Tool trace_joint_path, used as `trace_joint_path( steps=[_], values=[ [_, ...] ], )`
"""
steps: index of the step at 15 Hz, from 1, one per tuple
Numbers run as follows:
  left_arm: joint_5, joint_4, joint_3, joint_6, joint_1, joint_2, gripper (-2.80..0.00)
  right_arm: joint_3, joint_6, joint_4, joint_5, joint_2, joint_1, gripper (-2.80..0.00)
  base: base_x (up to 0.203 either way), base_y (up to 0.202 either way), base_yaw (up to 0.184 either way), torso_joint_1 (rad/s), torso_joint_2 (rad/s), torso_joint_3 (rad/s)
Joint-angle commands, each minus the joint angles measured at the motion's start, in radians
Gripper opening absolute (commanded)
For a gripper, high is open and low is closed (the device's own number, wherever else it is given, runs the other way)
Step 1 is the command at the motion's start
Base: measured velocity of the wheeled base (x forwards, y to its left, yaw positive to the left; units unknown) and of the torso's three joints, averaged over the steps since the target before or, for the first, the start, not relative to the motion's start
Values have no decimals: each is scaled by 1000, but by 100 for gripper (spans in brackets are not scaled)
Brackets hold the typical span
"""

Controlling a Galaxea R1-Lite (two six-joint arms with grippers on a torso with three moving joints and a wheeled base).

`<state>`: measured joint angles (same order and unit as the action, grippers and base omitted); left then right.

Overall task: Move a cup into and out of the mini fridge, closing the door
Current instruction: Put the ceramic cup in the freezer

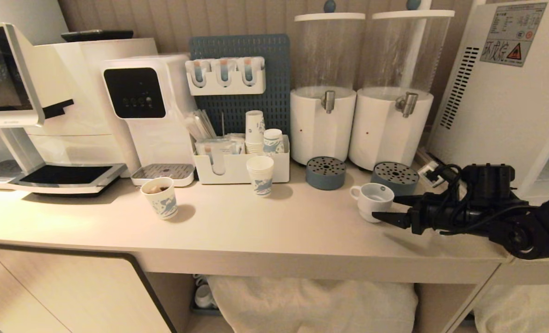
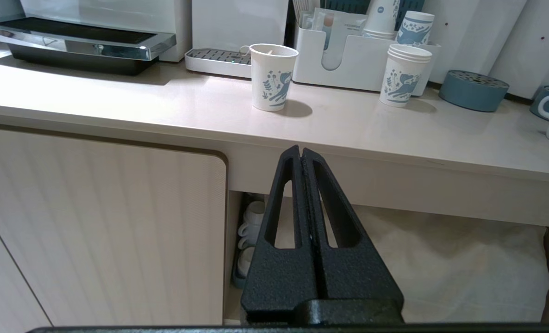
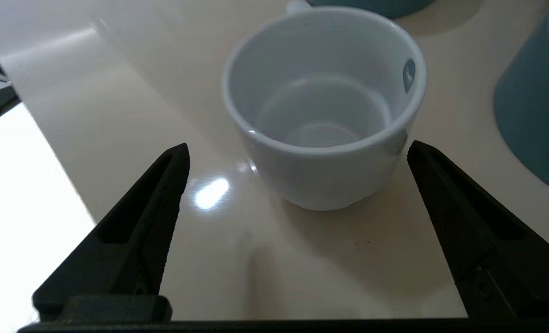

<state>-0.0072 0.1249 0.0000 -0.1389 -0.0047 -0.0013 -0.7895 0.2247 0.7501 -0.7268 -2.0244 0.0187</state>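
Standing upright on the table (image 1: 256,231) just beside the mini fridge (image 1: 501,106), the cup (image 1: 372,200) is bracketed by the right gripper (image 1: 388,208), fingers spread wide and holding nothing. Whether the cup's trip through the fridge is over or yet to start cannot be told. The left gripper (image 2: 301,155) hangs below the table edge, fingers pressed together, empty.

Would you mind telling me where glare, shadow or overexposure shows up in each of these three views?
Head view: warm, dim light, and the paper cup casts a soft shadow on the counter. Left wrist view: more neutral light, with reflections along the chrome tray edge. Right wrist view: one side is blown out white, a bright glare spot lies on the counter beside the cup, and the surface behind the cup is smeared.
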Motion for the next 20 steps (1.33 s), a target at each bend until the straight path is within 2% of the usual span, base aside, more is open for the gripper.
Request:
trace_joint_path(
  steps=[1,5,12,20],
  values=[
    [0,1,40,-2,0,-3,-280,-14,2,17,-5,-40,-1,0,0,0,0,0,0,0],
    [0,1,40,-4,0,-3,-280,-56,-5,76,-3,-109,0,0,0,0,0,0,0,0],
    [0,1,40,-8,0,-3,-280,-171,-10,61,-5,-174,1,0,0,0,0,0,0,0],
    [0,1,40,-8,0,-3,-280,-211,-11,51,-5,-195,4,0,0,0,0,0,0,0]
  ],
)
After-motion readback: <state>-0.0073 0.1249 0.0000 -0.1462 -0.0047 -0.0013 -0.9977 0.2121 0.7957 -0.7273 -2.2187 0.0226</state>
